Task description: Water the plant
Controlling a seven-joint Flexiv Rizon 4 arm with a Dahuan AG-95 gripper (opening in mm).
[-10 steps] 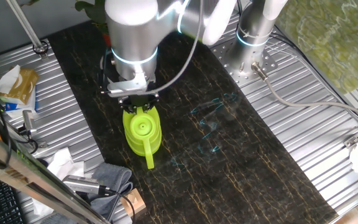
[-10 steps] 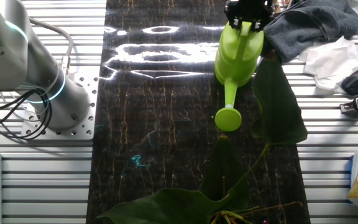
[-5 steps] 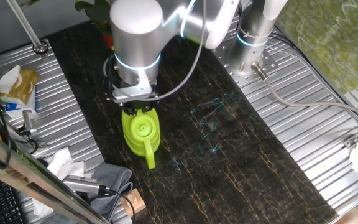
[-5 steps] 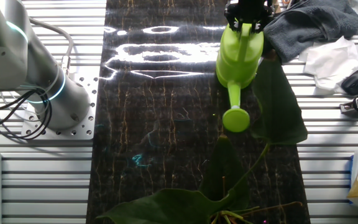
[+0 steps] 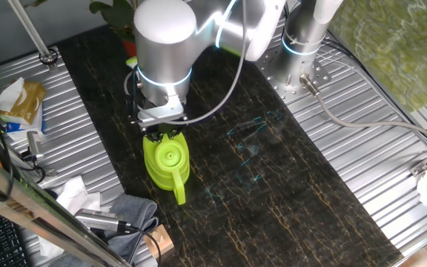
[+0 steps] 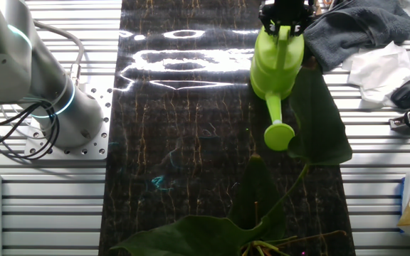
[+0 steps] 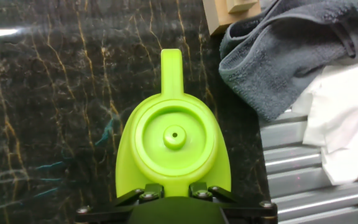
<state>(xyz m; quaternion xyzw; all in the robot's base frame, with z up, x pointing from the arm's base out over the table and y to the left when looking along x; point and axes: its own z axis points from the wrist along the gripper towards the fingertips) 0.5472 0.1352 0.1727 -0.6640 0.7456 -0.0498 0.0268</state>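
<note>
My hand (image 5: pixel 161 132) is clamped on the handle end of the lime-green plastic watering can (image 5: pixel 166 162), which I hold upright over the dark marbled tabletop (image 5: pixel 273 185). Its spout points away from my wrist, the round rose (image 6: pixel 279 136) at its tip reaching toward the small potted plant with broad dark green leaves (image 6: pixel 319 117). One big leaf sits just beside the can's body; whether they touch I cannot tell. The plant's reddish-orange pot (image 5: pixel 130 47) peeks out behind my arm. A crumpled grey towel (image 7: pixel 291 50) lies near the can.
</note>
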